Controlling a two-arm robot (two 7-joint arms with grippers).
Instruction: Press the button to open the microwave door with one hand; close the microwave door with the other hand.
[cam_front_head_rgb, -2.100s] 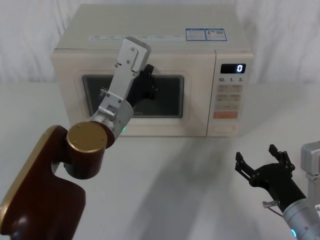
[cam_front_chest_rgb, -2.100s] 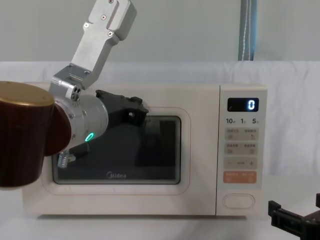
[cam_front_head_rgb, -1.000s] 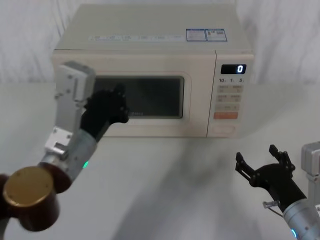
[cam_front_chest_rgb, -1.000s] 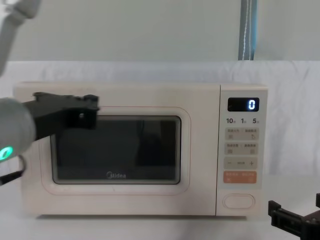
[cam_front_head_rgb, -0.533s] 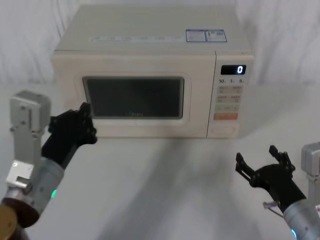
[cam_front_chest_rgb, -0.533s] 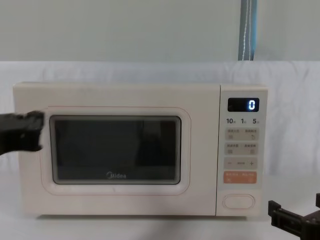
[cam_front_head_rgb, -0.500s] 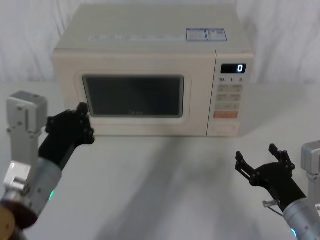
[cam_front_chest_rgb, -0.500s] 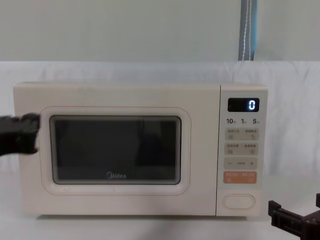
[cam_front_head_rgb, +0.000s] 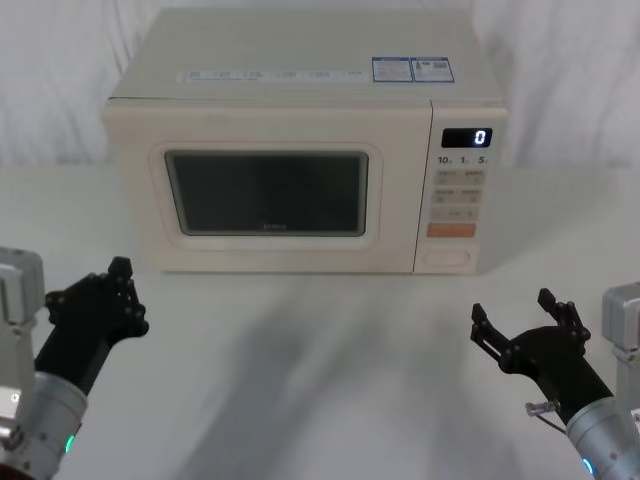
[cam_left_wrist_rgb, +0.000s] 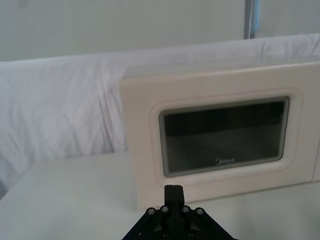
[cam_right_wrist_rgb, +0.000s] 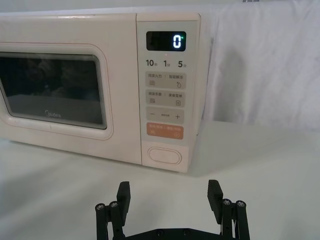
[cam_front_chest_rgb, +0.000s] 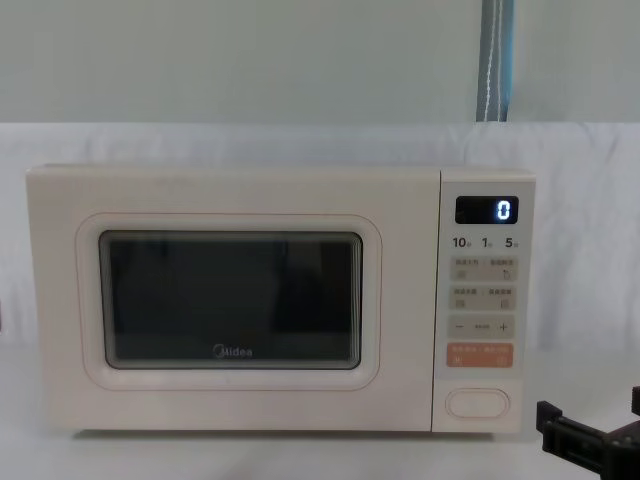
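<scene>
The cream microwave (cam_front_head_rgb: 300, 60) stands at the back of the table, its display showing 0. The microwave door (cam_front_head_rgb: 265, 192) (cam_front_chest_rgb: 230, 300) (cam_left_wrist_rgb: 225, 135) sits flush with the front, shut. The oval button (cam_front_head_rgb: 446, 257) (cam_front_chest_rgb: 477, 402) (cam_right_wrist_rgb: 165, 155) lies at the bottom of the keypad strip, untouched. My left gripper (cam_front_head_rgb: 108, 292) (cam_left_wrist_rgb: 173, 191) hovers shut and empty near the table's front left, well clear of the door. My right gripper (cam_front_head_rgb: 515, 322) (cam_right_wrist_rgb: 169, 196) (cam_front_chest_rgb: 592, 422) is open and empty at the front right, level with the button and a good way in front of it.
A white cloth covers the table (cam_front_head_rgb: 320, 360) and hangs behind the microwave. Open tabletop lies between both grippers and the microwave front. An orange key (cam_right_wrist_rgb: 165, 131) sits just above the button.
My left gripper has drawn back from in front of the door window to the front left of the table. The door stays shut. The right arm has not moved.
</scene>
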